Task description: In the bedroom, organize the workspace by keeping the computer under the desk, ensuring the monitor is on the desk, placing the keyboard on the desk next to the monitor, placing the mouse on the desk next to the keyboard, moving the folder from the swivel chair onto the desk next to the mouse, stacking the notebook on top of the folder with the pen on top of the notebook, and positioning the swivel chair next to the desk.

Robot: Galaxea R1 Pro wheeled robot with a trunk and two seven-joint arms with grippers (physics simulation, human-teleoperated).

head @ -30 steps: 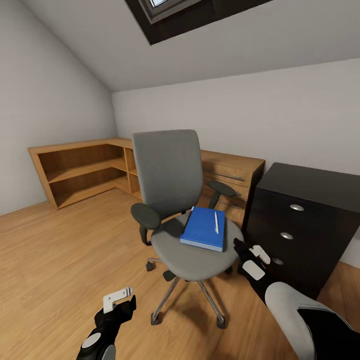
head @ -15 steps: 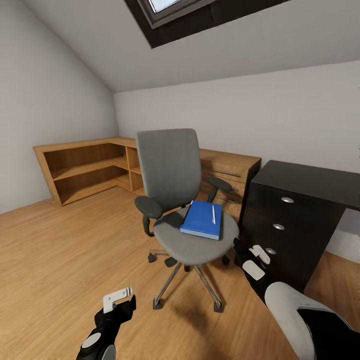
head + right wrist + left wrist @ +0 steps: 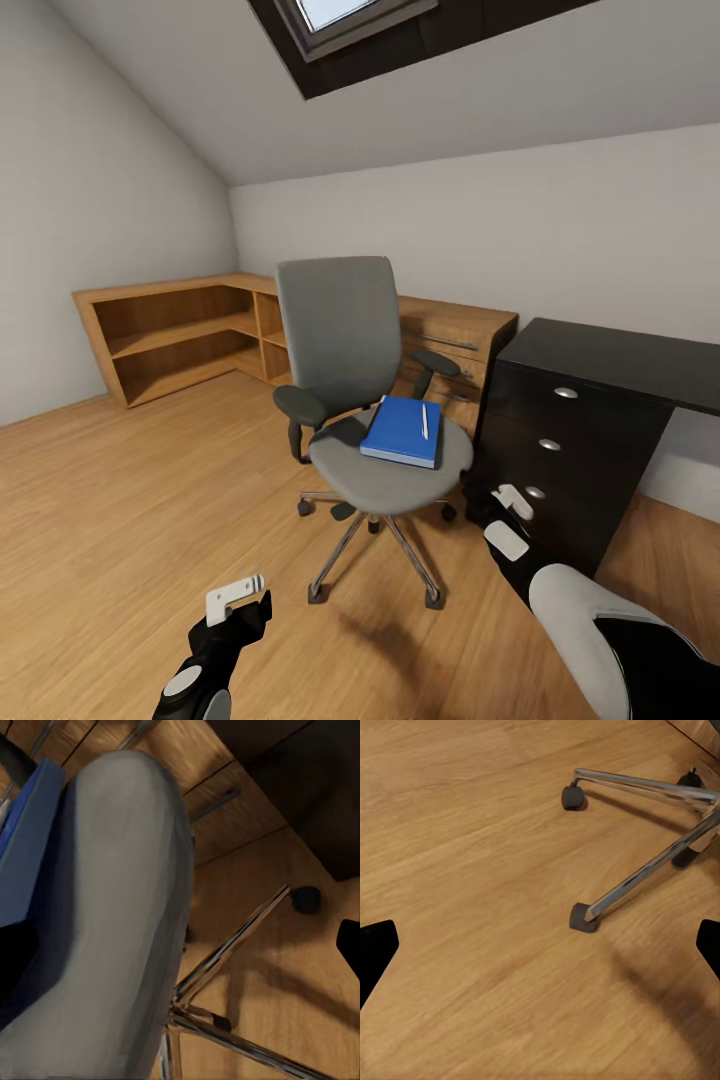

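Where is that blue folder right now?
In the head view the folder lies on the swivel chair seat, a pen on it, left of the desk.

Round grey fabric chair seat (image 3: 112, 922) seen from close by. Flat bright blue folder (image 3: 26, 847) lying on it. Shiny chrome chair legs (image 3: 229, 949) underneath, above light wood floor (image 3: 300, 975).

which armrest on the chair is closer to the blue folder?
The armrest on the desk side, just behind the folder. The other armrest sits across the seat toward the open floor.
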